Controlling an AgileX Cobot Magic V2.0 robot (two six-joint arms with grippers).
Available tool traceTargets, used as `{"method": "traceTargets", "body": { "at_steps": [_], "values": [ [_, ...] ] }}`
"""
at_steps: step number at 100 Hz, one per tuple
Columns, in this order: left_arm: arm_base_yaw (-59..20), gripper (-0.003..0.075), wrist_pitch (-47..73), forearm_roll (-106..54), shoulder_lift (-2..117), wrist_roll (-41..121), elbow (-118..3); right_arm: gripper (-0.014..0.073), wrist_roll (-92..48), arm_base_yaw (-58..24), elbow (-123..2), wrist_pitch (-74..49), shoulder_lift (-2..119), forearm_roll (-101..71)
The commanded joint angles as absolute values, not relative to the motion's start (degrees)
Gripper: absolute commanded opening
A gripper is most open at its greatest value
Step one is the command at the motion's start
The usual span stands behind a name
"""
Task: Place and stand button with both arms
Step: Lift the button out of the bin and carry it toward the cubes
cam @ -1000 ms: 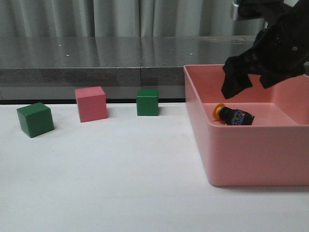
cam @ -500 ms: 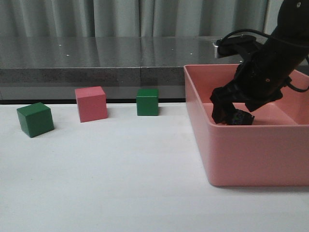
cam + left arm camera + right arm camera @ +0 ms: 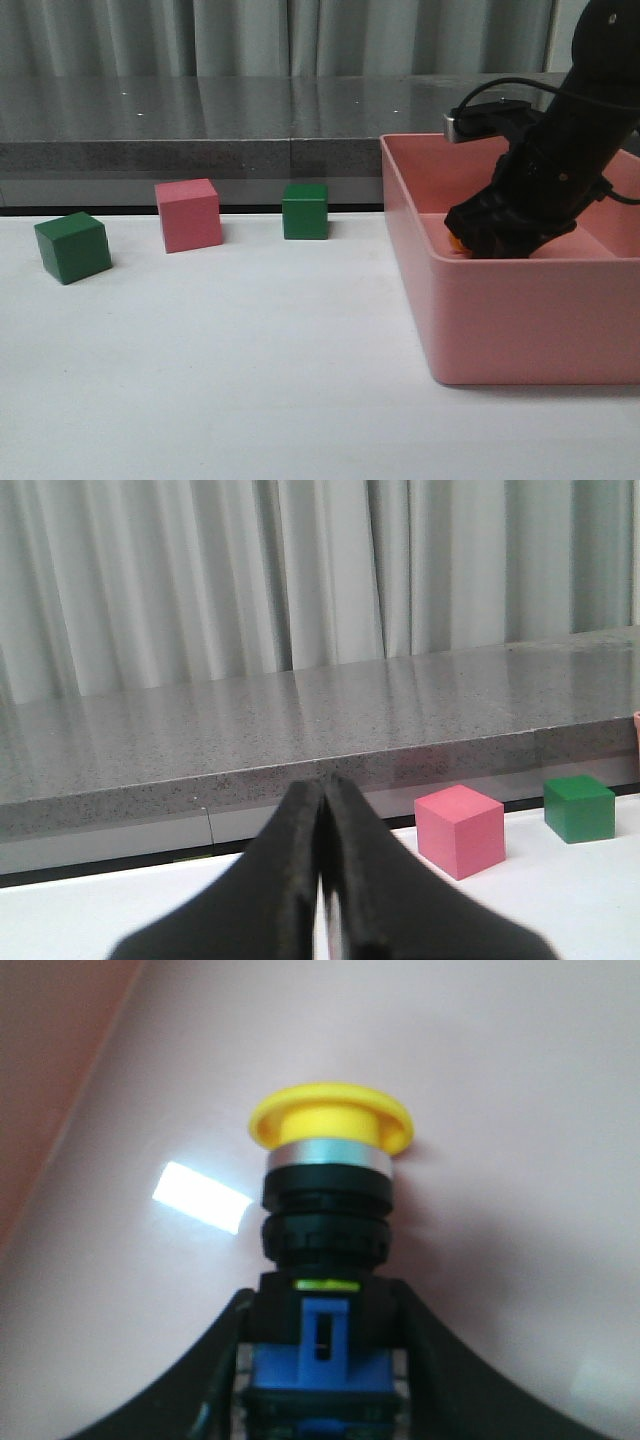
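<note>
1. Button [image 3: 327, 1250] lies on its side on the floor of the pink bin [image 3: 520, 320], right side of the table [image 3: 250, 380]. In the front view only a sliver of yellow cap shows past the arm.
2. Key relation: in the right wrist view the button's long axis runs straight out from the right fingers [image 3: 322, 1380], cap away from them, blue base between them. One finger sits on each side of the base, so the axis lines up with the reach.
3. Right fingers: partly open, close around the base. They are clamped on it.
4. Right arm [image 3: 560, 150] is down inside the bin, wrist low over the floor, pitched steeply. It is far nearer the button.
5. Left fingers [image 3: 322, 880] pressed together, holding nothing, on the left side facing the pink cube [image 3: 460, 830] and a green cube [image 3: 580, 807]. Well apart from the bin.
6. Likely step: right lifts the button out. Risk: the round body rolls on the floor.
</note>
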State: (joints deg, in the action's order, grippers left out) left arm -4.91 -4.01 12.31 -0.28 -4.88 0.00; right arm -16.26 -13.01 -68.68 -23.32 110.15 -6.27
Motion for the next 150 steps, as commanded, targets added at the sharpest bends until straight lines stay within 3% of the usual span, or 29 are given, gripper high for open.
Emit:
{"method": "traceTargets", "body": {
  "at_steps": [1, 27, 50, 84, 150],
  "values": [
    [-4.7, -0.0019, -8.2, 12.1, -2.0, -5.4, 2.5, 0.0087, -16.9, -12.7, -73.3, -26.6, 103.8, -6.1],
    [-4.7, -0.0019, -8.2, 12.1, -2.0, -5.4, 2.5, 0.0086, -18.4, -15.8, -85.4, -40.4, 93.8, -7.7],
    [-4.7, -0.0019, -8.2, 12.1, -2.0, -5.4, 2.5, 0.0086, -37.8, -25.9, -93.1, -47.9, 94.7, -14.9],
    [-4.7, -0.0019, -8.2, 12.1, -2.0, -5.4, 2.5, 0.0086, -53.2, -37.0, -93.2, -44.6, 107.7, -16.8],
    [-4.7, -0.0019, -8.2, 12.1, -2.0, -5.4, 2.5, 0.0088, -57.8, -41.0, -98.6, -37.2, 122.6, -17.6]
  ]
}}
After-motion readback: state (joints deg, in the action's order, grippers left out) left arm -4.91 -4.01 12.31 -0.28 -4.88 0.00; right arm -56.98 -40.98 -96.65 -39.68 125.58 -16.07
